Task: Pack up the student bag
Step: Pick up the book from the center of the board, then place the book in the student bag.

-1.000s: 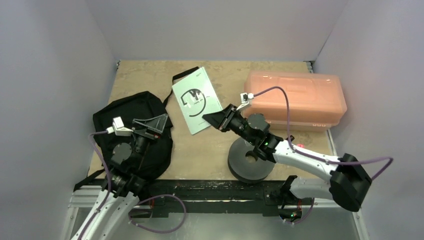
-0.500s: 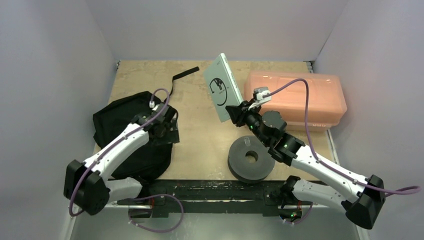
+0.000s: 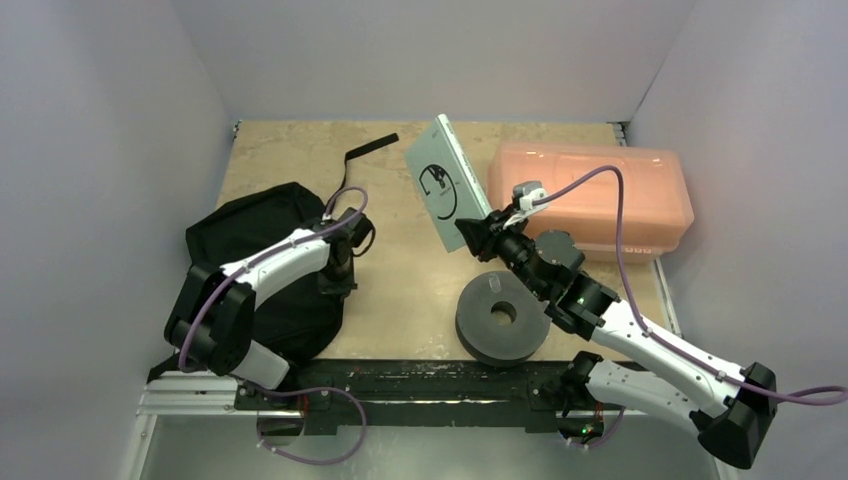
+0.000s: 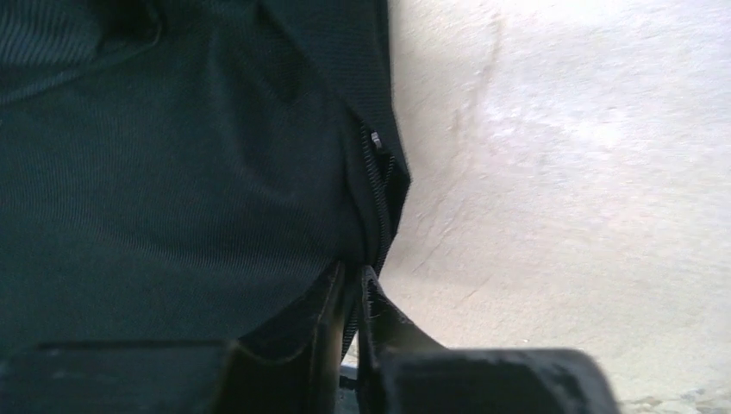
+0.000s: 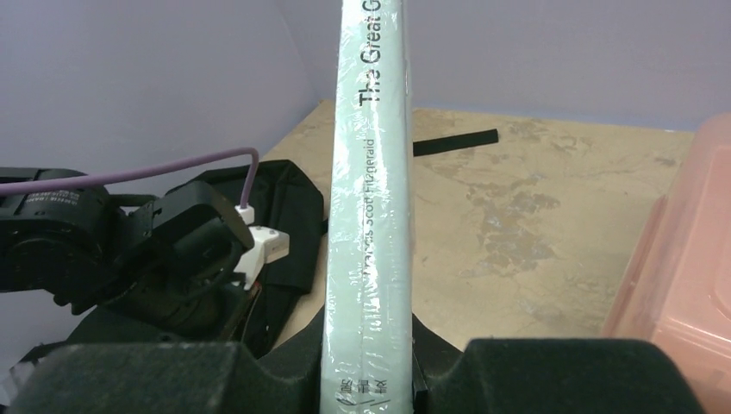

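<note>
The student bag point(image 3: 250, 222) lies on the left of the bench point(image 3: 400, 300). The left pincer point(image 4: 349, 293) pinches its zippered right edge; the right pincer point(image 3: 478, 232) clamps a pale book point(image 3: 440, 185) upright, mid-bench. Step in hand: opening the bag's mouth. Next, that edge probably needs lifting so the book can slide in.

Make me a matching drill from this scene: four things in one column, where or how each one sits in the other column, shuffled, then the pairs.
Things
1. book
2. bag
3. spool
4. box

States
A. lying flat near the front edge of the table, ungripped
B. zipper edge pinched by the left fingers
C. orange, at the far right
D. held up on edge, clamped between the right fingers

Pairs: 1-D, 2-B, 3-A, 4-C
</note>
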`<control>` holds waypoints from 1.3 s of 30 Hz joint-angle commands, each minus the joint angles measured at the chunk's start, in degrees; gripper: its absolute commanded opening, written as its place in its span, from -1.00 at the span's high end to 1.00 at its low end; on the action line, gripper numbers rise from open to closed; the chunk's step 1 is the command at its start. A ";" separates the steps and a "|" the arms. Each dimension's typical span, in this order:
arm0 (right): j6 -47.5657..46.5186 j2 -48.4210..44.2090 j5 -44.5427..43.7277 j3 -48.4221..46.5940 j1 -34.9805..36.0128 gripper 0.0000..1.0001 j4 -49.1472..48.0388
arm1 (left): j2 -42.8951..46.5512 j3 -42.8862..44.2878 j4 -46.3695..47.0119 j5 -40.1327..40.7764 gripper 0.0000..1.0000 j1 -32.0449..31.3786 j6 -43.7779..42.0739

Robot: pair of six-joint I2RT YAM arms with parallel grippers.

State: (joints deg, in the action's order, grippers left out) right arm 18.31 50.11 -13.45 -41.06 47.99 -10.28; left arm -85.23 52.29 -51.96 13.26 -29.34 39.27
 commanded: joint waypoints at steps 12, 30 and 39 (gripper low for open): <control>2.10 -3.49 1.63 -1.17 0.09 1.00 -1.19 | -10.60 33.88 9.32 -14.05 0.89 0.34 -5.34; 0.25 -6.18 0.44 -0.22 0.09 1.00 -4.11 | 10.46 -7.65 8.96 2.56 -1.00 0.47 9.61; 0.59 -9.84 -0.81 0.30 0.09 1.00 -0.86 | -3.71 3.43 17.94 -0.78 0.71 1.93 2.47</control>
State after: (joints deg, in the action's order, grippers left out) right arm 19.03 43.92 -12.58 -38.85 47.99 -2.35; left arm -86.39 47.94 -44.36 14.92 -27.99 44.56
